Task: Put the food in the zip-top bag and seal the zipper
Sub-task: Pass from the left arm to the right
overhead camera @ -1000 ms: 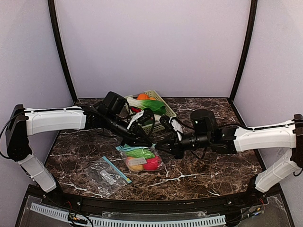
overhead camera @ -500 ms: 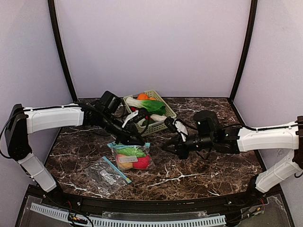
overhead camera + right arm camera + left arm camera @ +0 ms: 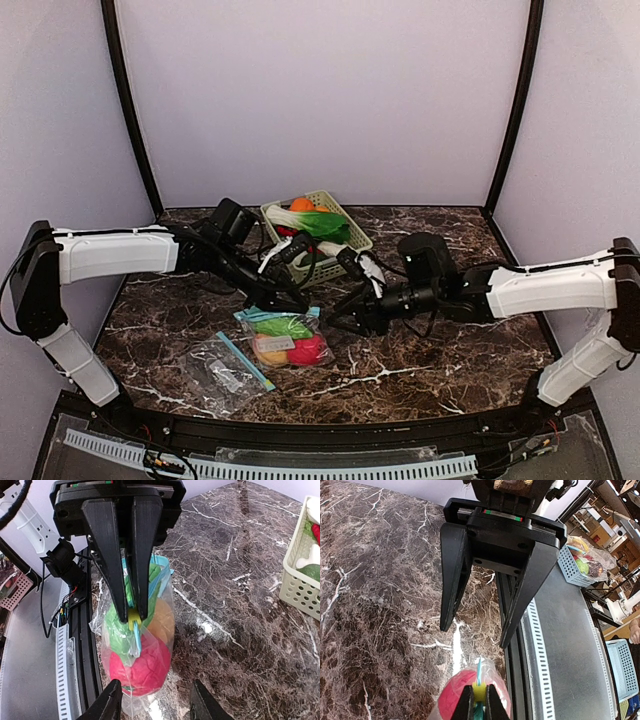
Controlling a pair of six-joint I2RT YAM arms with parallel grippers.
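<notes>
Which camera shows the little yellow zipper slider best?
The right wrist view: the yellow slider sits mid-picture, pinched by the left tool. The left wrist view shows it small at the bottom edge. In the top view only the bag shows; the slider is too small.

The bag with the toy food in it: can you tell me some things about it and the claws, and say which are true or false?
The left claw pinches the yellow slider of the zip-top bag. True.
The right claw grips the bag too. False: it is open and holds nothing.
The zip-top bag is empty. False: red, green and orange toy food sits inside.
The basket has leafy greens in it. True.
</notes>
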